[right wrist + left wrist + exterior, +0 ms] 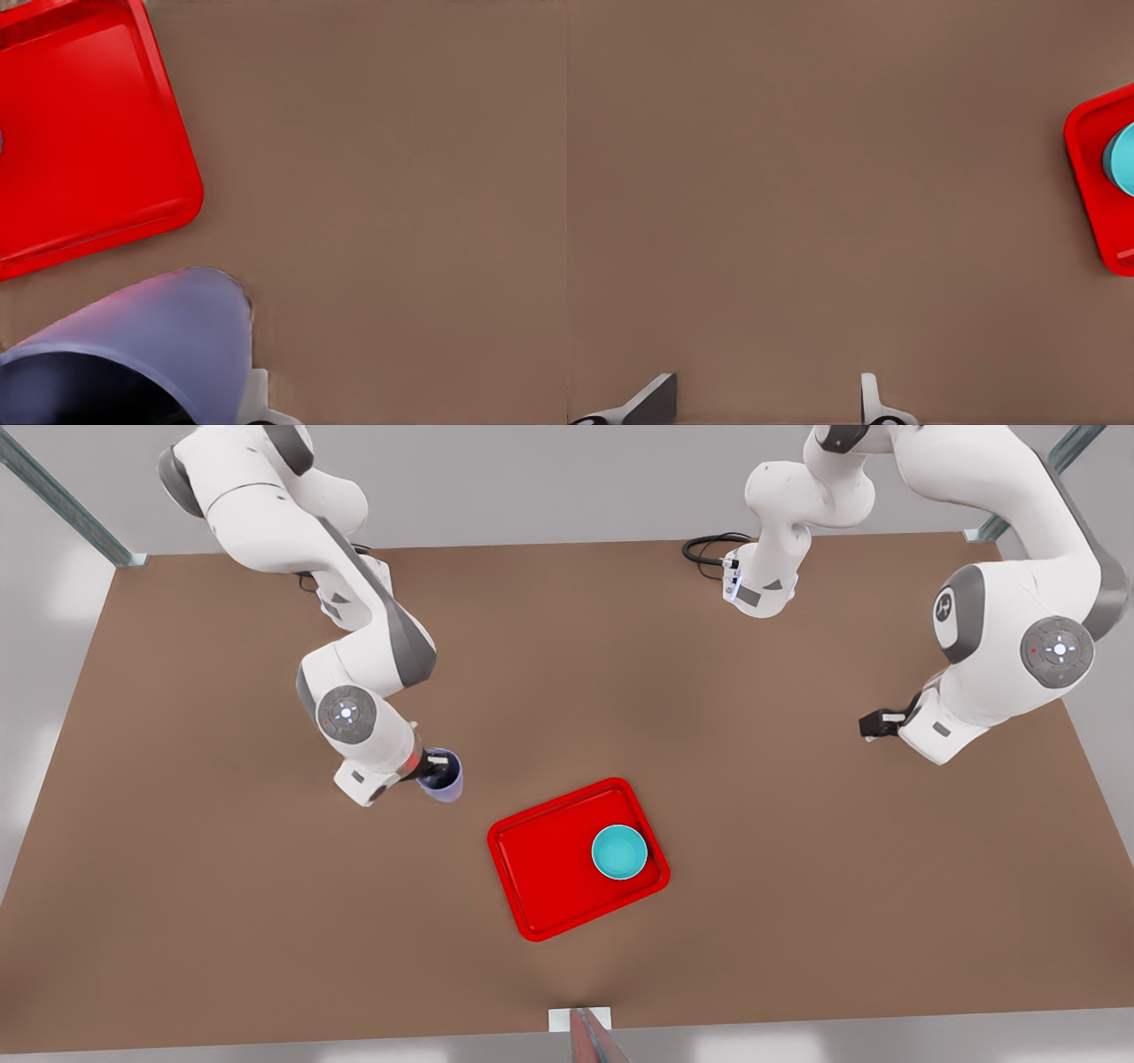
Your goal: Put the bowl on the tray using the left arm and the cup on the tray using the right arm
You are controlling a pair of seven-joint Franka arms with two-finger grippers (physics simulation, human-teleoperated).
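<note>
Brown table (266, 921) holds tray (549, 886); bowl (619, 852) apparently inside.

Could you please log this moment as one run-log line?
bowl: on tray | cup: off tray, in right hand | left hand: open, empty, waiting

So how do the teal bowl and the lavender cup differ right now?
Place: the small round turquoise bowl sits inside the flat red tray; the pale lavender handleless cup is off it, over the brown table.
Hold: the bowl stands free; the cup is gripped by the right gripper, while the left gripper waits open, far off.
Shape: the bowl is wider and shallower, the cup narrower.
Both are small, plain vessels.
</note>
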